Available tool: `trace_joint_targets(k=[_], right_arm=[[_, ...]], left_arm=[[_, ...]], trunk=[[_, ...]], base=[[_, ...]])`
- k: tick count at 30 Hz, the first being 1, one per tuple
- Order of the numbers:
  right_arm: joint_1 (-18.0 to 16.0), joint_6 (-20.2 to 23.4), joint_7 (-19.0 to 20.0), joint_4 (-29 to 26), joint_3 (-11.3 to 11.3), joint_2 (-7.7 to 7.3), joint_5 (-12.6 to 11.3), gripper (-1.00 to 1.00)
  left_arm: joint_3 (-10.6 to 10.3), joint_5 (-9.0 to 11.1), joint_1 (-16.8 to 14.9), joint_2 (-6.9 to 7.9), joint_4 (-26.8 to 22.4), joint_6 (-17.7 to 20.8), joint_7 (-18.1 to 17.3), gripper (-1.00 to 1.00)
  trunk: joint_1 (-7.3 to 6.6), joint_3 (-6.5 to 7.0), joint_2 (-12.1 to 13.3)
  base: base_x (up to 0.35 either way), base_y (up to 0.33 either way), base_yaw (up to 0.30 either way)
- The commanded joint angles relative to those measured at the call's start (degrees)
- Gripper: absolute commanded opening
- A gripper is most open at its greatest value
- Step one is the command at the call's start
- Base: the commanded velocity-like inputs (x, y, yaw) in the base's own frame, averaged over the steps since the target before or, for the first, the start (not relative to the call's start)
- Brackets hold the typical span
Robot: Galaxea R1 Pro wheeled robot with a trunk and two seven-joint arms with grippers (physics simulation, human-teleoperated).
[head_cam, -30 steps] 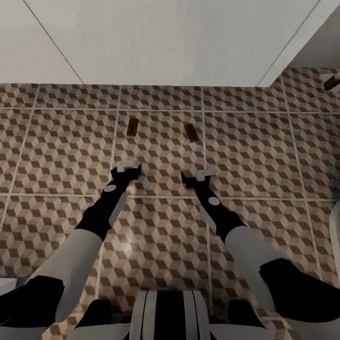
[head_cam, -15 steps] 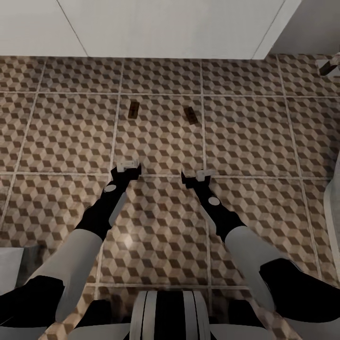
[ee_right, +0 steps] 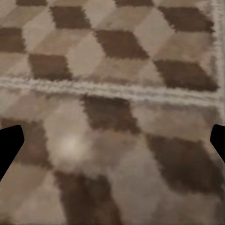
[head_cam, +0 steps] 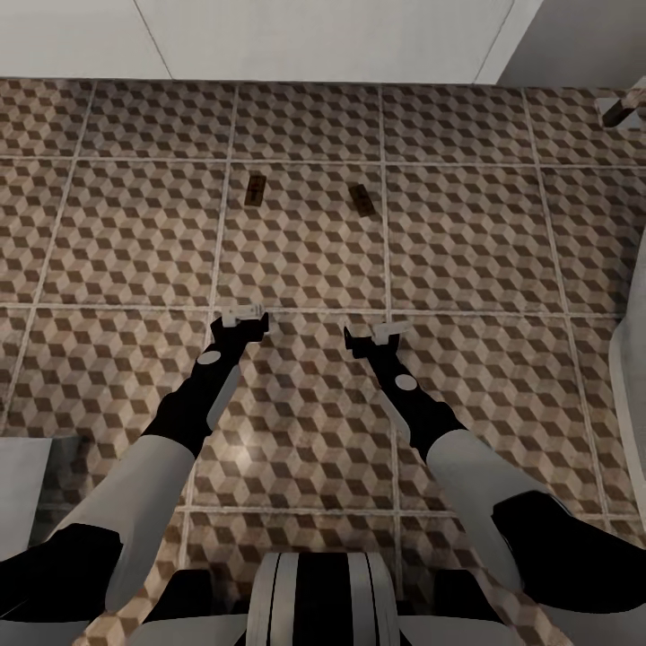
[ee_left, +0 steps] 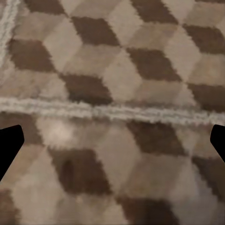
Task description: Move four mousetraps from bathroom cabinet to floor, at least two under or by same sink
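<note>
Two mousetraps lie flat on the bathroom floor [head_cam: 467, 242], one [head_cam: 255, 189] to the left and the other [head_cam: 362, 199] to the right, about a tile short of a white unit [head_cam: 314, 36] at the far edge. My left gripper [head_cam: 240, 316] and right gripper [head_cam: 377, 334] hover low over the tiles, roughly a tile nearer to me than the traps. Both are open and hold nothing. In the wrist views the left gripper [ee_left: 112, 145] and right gripper [ee_right: 112, 145] have only patterned tile between their dark fingertips. The white unit is the cabinet; the bathroom sink's basin is out of view.
A dark object on a white base [head_cam: 624, 108] stands at the far right. A curved white rim [head_cam: 632, 377] runs down the right edge. A grey-white block [head_cam: 22, 475] sits at the near left.
The whole picture has shifted: the traps and the white unit sit higher and farther off, so the camera has drawn back. Both arms hold the same pose.
</note>
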Motion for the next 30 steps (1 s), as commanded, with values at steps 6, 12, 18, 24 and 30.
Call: trace_joint_targets(k=[6, 12, 18, 24, 30], right_arm=[[0.0, -0.5, -0.3, 0.1, 0.4, 0.08, -0.5, 1.00], [0.0, -0.5, -0.3, 0.0, 0.4, 0.06, -0.5, 1.00], [0.0, -0.5, -0.3, 0.0, 0.4, 0.05, -0.5, 1.00], [0.0, -0.5, -0.3, -0.1, 0.4, 0.05, -0.5, 1.00], [0.0, -0.5, -0.4, -0.2, 0.4, 0.05, -0.5, 1.00]], left_arm=[[-0.2, 0.6, 0.0, 0.04, -0.1, 0.2, 0.4, 1.00], [-0.2, 0.6, 0.0, 0.04, -0.2, 0.2, 0.4, 1.00], [-0.2, 0.6, 0.0, 0.08, -0.2, 0.2, 0.4, 1.00], [-0.2, 0.6, 0.0, 0.12, -0.5, 0.2, 0.6, 1.00], [-0.2, 0.6, 0.0, 0.13, -1.6, 0.4, 0.7, 1.00]], trunk=[[-0.01, -0.03, 0.0], [-0.01, -0.03, 0.0], [-0.01, -0.03, 0.0], [-0.01, -0.03, 0.0], [-0.01, -0.03, 0.0]], base=[[-0.024, 0.000, 0.000], [-0.006, 0.000, 0.000], [-0.001, 0.000, 0.000], [0.000, 0.000, 0.000], [0.000, 0.000, 0.000]])
